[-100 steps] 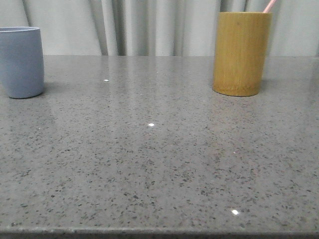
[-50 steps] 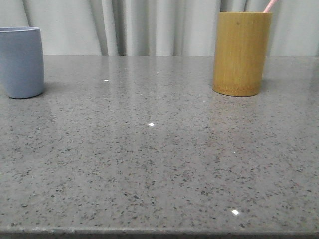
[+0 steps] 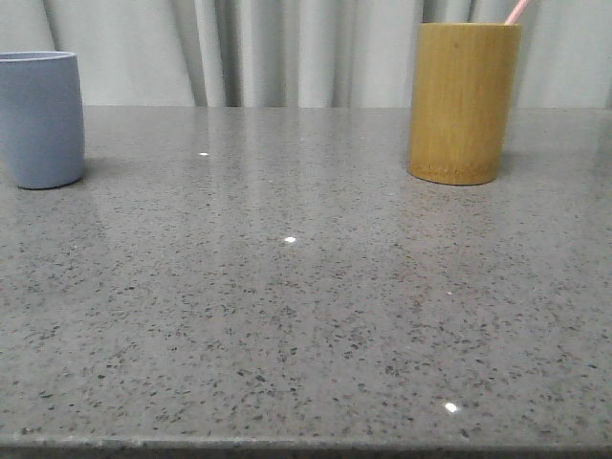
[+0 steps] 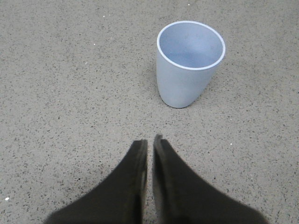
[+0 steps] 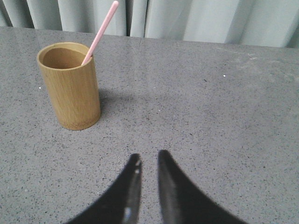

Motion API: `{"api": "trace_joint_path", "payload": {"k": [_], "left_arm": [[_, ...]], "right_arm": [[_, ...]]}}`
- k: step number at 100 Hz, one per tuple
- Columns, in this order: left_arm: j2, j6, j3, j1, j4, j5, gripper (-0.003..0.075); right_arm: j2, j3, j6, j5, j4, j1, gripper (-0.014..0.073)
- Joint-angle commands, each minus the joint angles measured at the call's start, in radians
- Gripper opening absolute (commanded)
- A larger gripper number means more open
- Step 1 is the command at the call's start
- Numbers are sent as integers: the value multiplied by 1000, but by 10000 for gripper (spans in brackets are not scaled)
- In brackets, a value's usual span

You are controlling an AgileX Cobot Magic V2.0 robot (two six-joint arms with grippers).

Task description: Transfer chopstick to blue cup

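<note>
The blue cup (image 3: pixel 40 120) stands upright and empty at the table's far left; it also shows in the left wrist view (image 4: pixel 189 65). One pale pink chopstick (image 5: pixel 103 28) leans in the yellow-brown bamboo holder (image 5: pixel 70 86) at the far right; only its tip (image 3: pixel 517 11) shows in the front view. My left gripper (image 4: pixel 150 140) is shut and empty, a short way from the blue cup. My right gripper (image 5: pixel 147 156) is empty, its jaws nearly together with a narrow gap, short of the bamboo holder. Neither gripper shows in the front view.
The bamboo holder (image 3: pixel 464 103) is taller than the cup. The speckled grey table (image 3: pixel 306 287) ends at a front edge near the bottom of the front view. Grey curtains (image 3: pixel 287 48) hang behind the table.
</note>
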Motion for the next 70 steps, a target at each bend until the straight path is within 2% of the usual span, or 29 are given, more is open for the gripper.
{"api": "trace_joint_path", "payload": {"k": [1,8,16,23,48,70], "left_arm": [[-1,-3,-34,-1,-8,-47,230],[-1,-3,-34,-1,-8,-47,414],[-1,-3,-34,-1,-8,-43,624],[-1,-3,-34,-1,-8,-46,715],[4,23,-40,-1,-15,-97,650],[156,23,-181,-1,-15,-138,650]], "right_arm": [[14,-32,-3,-79,-10,-5,314],[14,-32,-3,-78,-10,-5,444],[14,-32,-3,-77,-10,-5,542],[14,-32,-3,-77,-10,-5,577],[14,-32,-3,-77,-10,-5,577],[14,-32,-3,-81,-10,-5,577]]}}
